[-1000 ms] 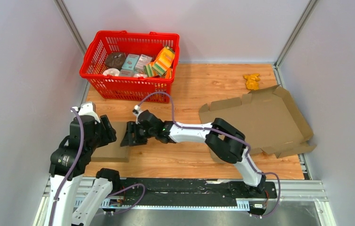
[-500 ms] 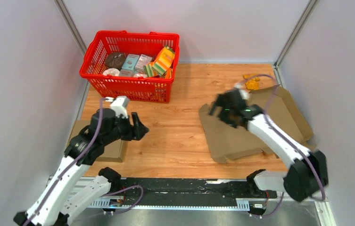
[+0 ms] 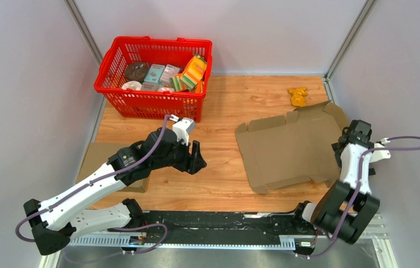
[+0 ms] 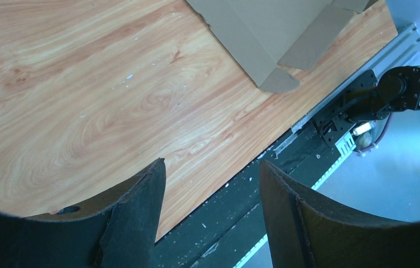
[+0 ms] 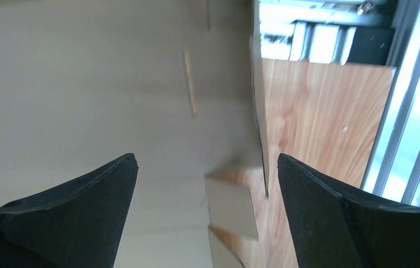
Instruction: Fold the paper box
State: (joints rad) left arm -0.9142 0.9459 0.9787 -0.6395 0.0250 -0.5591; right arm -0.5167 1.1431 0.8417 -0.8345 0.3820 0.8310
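Over the right edge of the paper box [image 3: 291,148], your wide-open right gripper [image 5: 206,160] sits nearer than your open left gripper [image 4: 213,167].

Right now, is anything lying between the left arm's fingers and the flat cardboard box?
No. The top view shows only bare wooden table between the left fingers and the flat cardboard box.
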